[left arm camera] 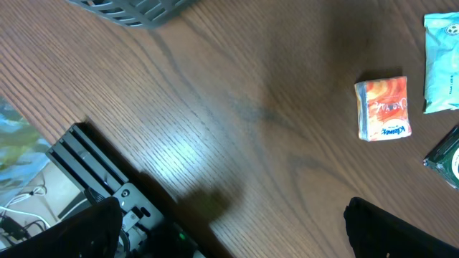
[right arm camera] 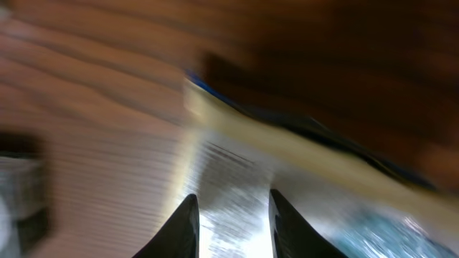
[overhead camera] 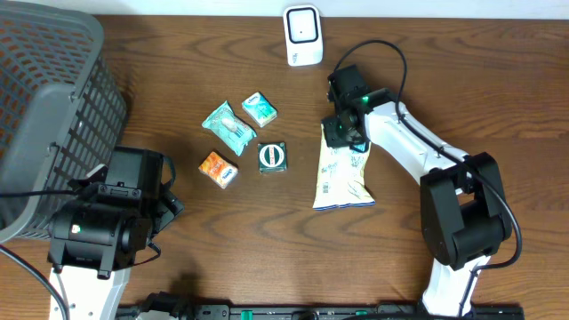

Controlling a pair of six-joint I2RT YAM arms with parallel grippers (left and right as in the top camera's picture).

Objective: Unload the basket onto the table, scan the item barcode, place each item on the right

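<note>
- Overhead, the right gripper (overhead camera: 343,135) sits on the upper end of a flat yellow-and-white pouch (overhead camera: 343,180), its narrow jaws part open over the crinkled film. The pouch lies lengthwise on the dark wood-grain table (overhead camera: 444,80), right of centre and below the scanner.
- White, rounded and smooth-cased, the scanner (overhead camera: 302,36) stands at the far edge of the table, apart from the pouch.
- Left of the pouch are four small goods: a glossy teal packet (overhead camera: 229,124), a smaller teal packet (overhead camera: 260,109), an orange packet (overhead camera: 218,169) and a dark green square item (overhead camera: 272,156) with a round white label.
- A grey plastic lattice basket (overhead camera: 44,107) fills the left corner.
- The left gripper (overhead camera: 165,201) hangs near the basket with its jaws spread wide, holding nothing.
- Only the right wrist view shows the jaws up close. Two black fingers (right arm camera: 188,223) stand close together with shiny, silvery film between them. The pouch (right arm camera: 301,154) runs off as a blurred yellow band with a blue edge.
- The left wrist view shows the orange packet's (left arm camera: 384,107) folded paper-like wrap and blue lettering. It also shows fine grain in the wood, a black metal rail (left arm camera: 93,165) at the table's edge and the basket's corner (left arm camera: 129,11). The teal packet (left arm camera: 441,64) and the green item (left arm camera: 448,154) are cut off at the right edge.
</note>
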